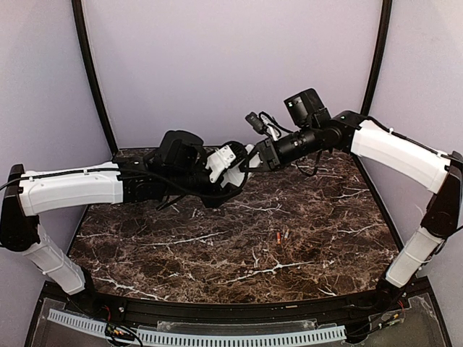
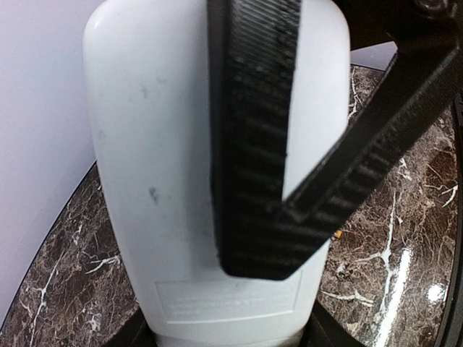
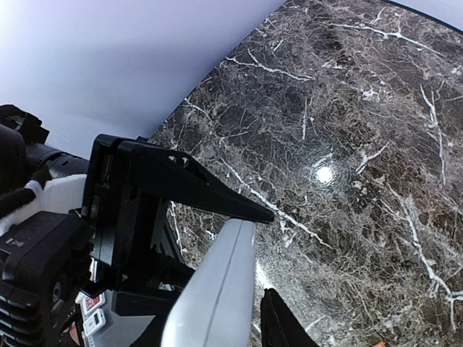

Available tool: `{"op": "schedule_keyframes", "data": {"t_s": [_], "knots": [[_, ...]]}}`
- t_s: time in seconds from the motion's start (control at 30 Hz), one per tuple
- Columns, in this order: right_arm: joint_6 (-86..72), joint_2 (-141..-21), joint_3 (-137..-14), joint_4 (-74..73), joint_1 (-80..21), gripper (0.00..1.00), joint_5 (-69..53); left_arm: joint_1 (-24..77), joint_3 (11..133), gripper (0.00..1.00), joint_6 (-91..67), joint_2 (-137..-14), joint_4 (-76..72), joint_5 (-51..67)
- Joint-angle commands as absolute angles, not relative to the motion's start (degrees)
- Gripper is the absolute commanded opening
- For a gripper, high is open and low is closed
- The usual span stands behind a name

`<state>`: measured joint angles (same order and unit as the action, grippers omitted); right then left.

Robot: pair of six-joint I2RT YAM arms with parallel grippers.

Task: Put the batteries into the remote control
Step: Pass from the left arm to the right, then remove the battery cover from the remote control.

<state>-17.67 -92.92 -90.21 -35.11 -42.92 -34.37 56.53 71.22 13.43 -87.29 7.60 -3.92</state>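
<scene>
The left arm (image 1: 72,189) and the right arm (image 1: 398,148) meet above the far middle of the counter (image 1: 181,246), a dark marbled slab with white veins.

Remote control: the remote control (image 2: 152,181) is off the counter, raised in the air between the two arms. The left jaws grasp it at one end. In the left wrist view its plain white back fills most of the frame, and the left fingers (image 2: 134,334) sit at either side of its lower end.

Right jaws: these straddle the other end of the remote control. One black ribbed finger (image 2: 253,144) lies flat across the white back. In the right wrist view the remote control appears edge-on as a light-grey slab, with one finger's tip at its end corner and the lower finger (image 3: 278,325) just beside its opposite face. These jaws are set around the remote control and still closing, not yet clenched on it.

Batteries: the batteries (image 1: 282,235) lie on the counter, right of centre, nearer the arm bases than the remote control and well apart from it. One is orange-red, and a paler one lies just beside it.
</scene>
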Motion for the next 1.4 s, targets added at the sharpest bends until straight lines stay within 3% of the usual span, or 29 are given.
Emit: {"op": "schedule_keyframes", "data": {"t_s": [0.0, 0.17, 0.33, 0.4, 0.57, 1.0, 1.37], "knots": [[-17.0, -93.6, -90.0, -34.9, -43.5, 0.29, -35.1, 57.0, 73.1, 0.33, 14.7, -87.8, 9.2, -3.8], [-17.1, -93.6, -89.9, -33.9, -43.4, 0.17, -36.6, 57.0, 73.6, 0.39, 15.5, -88.0, 10.5, -3.2], [-18.0, -91.9, -88.0, -31.3, -41.9, 0.06, -38.2, 56.9, 74.1, 0.76, 13.2, -86.7, 11.4, -2.5], [-19.1, -89.8, -85.8, -27.7, -40.5, 0.03, -39.8, 56.9, 73.8, 0.86, 12.1, -85.8, 11.1, -1.8], [-23.0, -84.1, -78.2, -17.3, -37.1, 0.0, -41.3, 55.5, 70.8, 0.97, 7.2, -81.5, 6.7, 1.8], [-37.0, -75.5, -55.2, 13.6, -33.9, 0.0, -41.9, 46.2, 53.8, 0.99, -21.4, -75.3, -19.4, 15.0], [-43.0, -76.7, -48.5, 27.1, -34.5, 0.0, -41.6, 47.0, 54.2, 0.81, -35.0, -84.2, -26.4, 18.3]]}}
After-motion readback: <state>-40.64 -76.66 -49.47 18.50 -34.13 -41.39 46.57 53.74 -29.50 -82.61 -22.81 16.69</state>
